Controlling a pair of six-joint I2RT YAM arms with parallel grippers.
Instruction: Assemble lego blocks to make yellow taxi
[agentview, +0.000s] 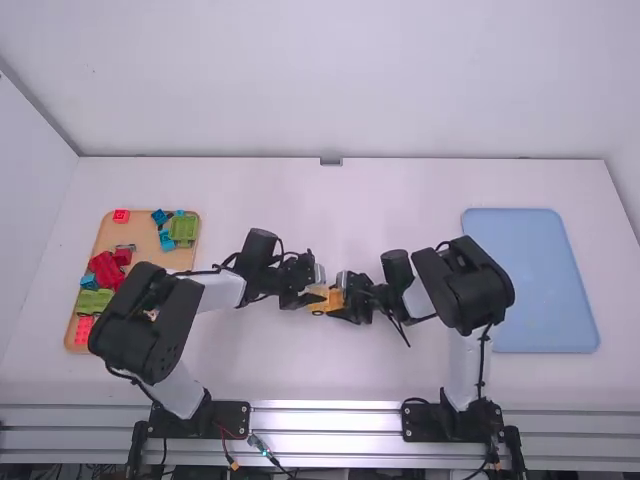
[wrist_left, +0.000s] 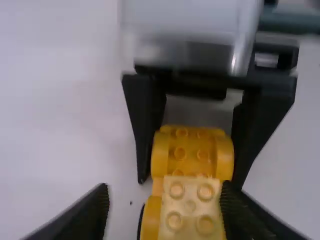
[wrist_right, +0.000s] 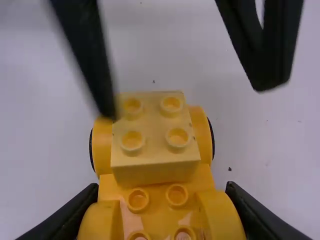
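- High view: the yellow car base (agentview: 335, 298) is near the middle of the white table (agentview: 400, 375), between the 2 grippers.
- There, the left gripper (agentview: 312, 288) is at the base's left end and the right gripper (agentview: 342, 299) at its right end.
- On the left, a wooden tray (agentview: 142, 225) holds red, blue and green blocks (agentview: 184, 229); on the right lies a light blue tray (agentview: 530, 280).
- Left wrist view: the left gripper (wrist_left: 162, 215) has its fingers spread, 1 on each side of a pale yellow block (wrist_left: 190, 206) with 4 studs.
- Beyond it, 2 black fingers (wrist_left: 145, 120) of the right gripper flank the base's far end.
- Right wrist view: the right gripper (wrist_right: 162, 212) pinches the base at its sides. The pale block sits on the base's other end, between the wheels (wrist_right: 211, 137). Past the block, the left gripper's 2 fingers stand wide apart, 1 of them close to the block's corner.
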